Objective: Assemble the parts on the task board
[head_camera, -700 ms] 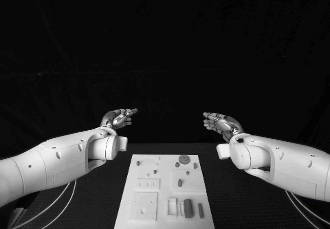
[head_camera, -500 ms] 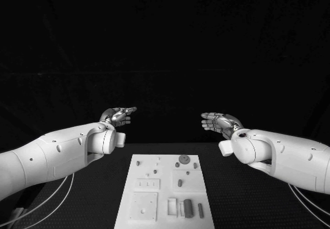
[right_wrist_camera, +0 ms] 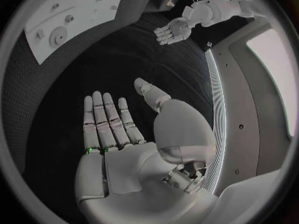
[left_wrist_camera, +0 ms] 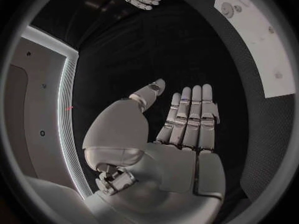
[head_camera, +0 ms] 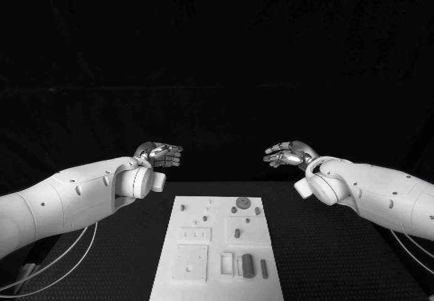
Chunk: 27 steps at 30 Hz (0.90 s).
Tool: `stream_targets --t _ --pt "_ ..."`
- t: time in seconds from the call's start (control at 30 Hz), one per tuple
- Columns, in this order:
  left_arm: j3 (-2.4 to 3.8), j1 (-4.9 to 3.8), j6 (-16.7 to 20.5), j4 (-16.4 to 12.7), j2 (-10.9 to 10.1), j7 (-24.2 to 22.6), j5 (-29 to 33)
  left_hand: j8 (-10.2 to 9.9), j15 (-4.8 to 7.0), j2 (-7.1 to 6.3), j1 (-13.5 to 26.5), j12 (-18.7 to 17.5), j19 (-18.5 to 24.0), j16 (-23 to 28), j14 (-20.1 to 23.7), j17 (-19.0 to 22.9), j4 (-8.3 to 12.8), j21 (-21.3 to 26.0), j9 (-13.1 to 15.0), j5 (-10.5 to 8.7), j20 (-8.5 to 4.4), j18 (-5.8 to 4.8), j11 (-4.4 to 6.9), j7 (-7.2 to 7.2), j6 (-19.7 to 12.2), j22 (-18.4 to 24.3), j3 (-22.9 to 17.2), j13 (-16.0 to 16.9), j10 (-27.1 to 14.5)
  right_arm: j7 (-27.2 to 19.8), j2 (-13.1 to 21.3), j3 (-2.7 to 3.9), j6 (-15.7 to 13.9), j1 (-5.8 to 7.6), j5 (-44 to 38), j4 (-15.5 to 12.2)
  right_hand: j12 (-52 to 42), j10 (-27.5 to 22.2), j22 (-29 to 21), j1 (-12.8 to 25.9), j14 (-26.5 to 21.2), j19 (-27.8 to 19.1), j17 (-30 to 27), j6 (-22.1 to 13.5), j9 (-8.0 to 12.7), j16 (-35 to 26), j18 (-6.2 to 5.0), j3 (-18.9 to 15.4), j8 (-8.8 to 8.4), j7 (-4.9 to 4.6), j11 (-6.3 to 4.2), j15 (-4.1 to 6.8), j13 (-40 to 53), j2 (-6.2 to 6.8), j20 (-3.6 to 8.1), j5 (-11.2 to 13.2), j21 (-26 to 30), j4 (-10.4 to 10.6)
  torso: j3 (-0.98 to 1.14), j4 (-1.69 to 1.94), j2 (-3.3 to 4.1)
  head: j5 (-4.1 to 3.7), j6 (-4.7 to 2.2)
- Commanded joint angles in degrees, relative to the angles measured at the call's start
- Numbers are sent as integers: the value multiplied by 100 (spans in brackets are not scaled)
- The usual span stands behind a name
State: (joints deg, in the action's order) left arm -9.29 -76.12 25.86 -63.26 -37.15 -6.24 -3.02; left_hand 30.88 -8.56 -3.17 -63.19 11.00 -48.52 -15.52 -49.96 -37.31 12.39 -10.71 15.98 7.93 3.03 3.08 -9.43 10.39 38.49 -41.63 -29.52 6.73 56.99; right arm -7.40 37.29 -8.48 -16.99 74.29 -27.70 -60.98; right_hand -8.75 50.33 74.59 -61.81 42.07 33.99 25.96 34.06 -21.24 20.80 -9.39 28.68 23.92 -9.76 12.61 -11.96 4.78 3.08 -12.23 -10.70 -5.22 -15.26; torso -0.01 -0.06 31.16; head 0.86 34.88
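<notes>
The white task board (head_camera: pixel 220 251) lies in the middle of the black table, also seen as task board (left_wrist_camera: pixel 261 40) and task board (right_wrist_camera: pixel 69 20) in the wrist views. Small grey parts lie on it: a round disc (head_camera: pixel 243 202), a dark cylinder (head_camera: pixel 248 265) near the front, a short peg (head_camera: pixel 237 233). My left hand (head_camera: pixel 159 154) hovers high beyond the board's far left corner, fingers partly curled and closing, holding nothing (left_wrist_camera: pixel 187 124). My right hand (head_camera: pixel 288 154) hovers level with it beyond the far right corner, palm flat and empty (right_wrist_camera: pixel 118 129).
White cables (head_camera: pixel 54 263) run along the table under the left arm, and more cables (head_camera: pixel 407 257) under the right arm. Black table surface (head_camera: pixel 325 251) flanks the board on both sides.
Both arms have turned and drawn slightly outward; the hands sit a little lower and their palms have rolled. The whole picture has shifted a little. The board's parts lie as before.
</notes>
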Motion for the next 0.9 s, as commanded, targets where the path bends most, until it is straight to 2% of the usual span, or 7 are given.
stream_targets --t 0.03,0.1,0.23,0.43,0.57,0.7,0.9 --pt "3 -6 -291 -86 -25 60 -187 -56 71 13 -76 3 -222 -105 -233 -80 106 -78 -19 -39 -74 52 37 97 178 -46 -116 12 194 70 -23 2 139 -8 -1214 46 -182 704 79 -158 737 788 210 610 -105 281 -310 47 137 -290 -227 298 78 33 39 -21 -124 -125 4 1 4 -5 19" --pt "3 -7 -385 -209 -90 74 -261 -36 133 21 -131 49 -379 -180 -393 -153 214 -146 12 -44 -133 61 101 56 386 -97 -166 51 418 99 -63 2 187 -8 -1646 70 -245 945 125 -188 1072 1118 328 743 -138 427 -413 44 142 -244 -324 463 127 28 66 -19 -235 -127 7 16 20 -26 26" --pt "3 -7 -516 -392 -156 36 -268 -82 239 29 -107 42 -628 -305 -650 -289 281 -267 41 -52 -239 79 167 41 560 -194 -178 91 612 92 -190 3 308 -8 -2416 194 -258 1189 162 -196 1546 1599 515 939 -182 618 -559 38 146 -174 -411 666 158 3 107 -20 -408 -123 16 43 59 -56 32" --pt "4 -6 -634 -739 -271 -21 -267 -144 278 7 -48 -2 -729 -353 -755 -373 282 -322 46 -61 -286 80 174 44 592 -251 -159 100 651 143 -323 4 464 -9 -3597 293 -148 1417 175 -267 2156 2267 882 1143 -218 861 -561 18 54 -109 -478 958 139 10 343 -21 -691 -137 28 127 141 -111 76" --pt "4 -6 -662 -1027 -367 -32 -267 -241 274 -22 11 -90 -713 -325 -736 -417 270 -306 36 -65 -293 65 136 82 525 -273 -145 88 586 228 -401 4 412 -39 -4450 289 -83 1498 180 -405 2409 2568 1090 1177 -227 1049 -561 -5 -21 -104 -521 1057 126 74 479 -21 -877 -147 33 207 203 -174 56" --pt "4 -7 -692 -1359 -503 -107 -270 -313 272 -57 36 -160 -703 -304 -726 -456 274 -294 34 -76 -293 60 102 115 465 -293 -135 79 528 365 -503 4 343 -83 -5205 278 -10 1570 191 -837 2618 2849 1338 1164 -235 1314 -561 -32 -120 -124 -567 1122 127 336 605 -18 -1135 -155 20 277 255 -208 49" --pt "5 -7 -701 -1810 -691 -185 -339 -353 271 -65 37 -197 -698 -292 -722 -479 278 -289 34 -79 -292 58 85 133 428 -306 -135 76 498 444 -690 5 397 -183 -5762 354 -57 1764 192 -836 2711 2999 1611 1165 -250 1586 -561 -119 -203 -137 -652 1212 292 416 692 -23 -1418 -140 -6 396 350 -279 16"
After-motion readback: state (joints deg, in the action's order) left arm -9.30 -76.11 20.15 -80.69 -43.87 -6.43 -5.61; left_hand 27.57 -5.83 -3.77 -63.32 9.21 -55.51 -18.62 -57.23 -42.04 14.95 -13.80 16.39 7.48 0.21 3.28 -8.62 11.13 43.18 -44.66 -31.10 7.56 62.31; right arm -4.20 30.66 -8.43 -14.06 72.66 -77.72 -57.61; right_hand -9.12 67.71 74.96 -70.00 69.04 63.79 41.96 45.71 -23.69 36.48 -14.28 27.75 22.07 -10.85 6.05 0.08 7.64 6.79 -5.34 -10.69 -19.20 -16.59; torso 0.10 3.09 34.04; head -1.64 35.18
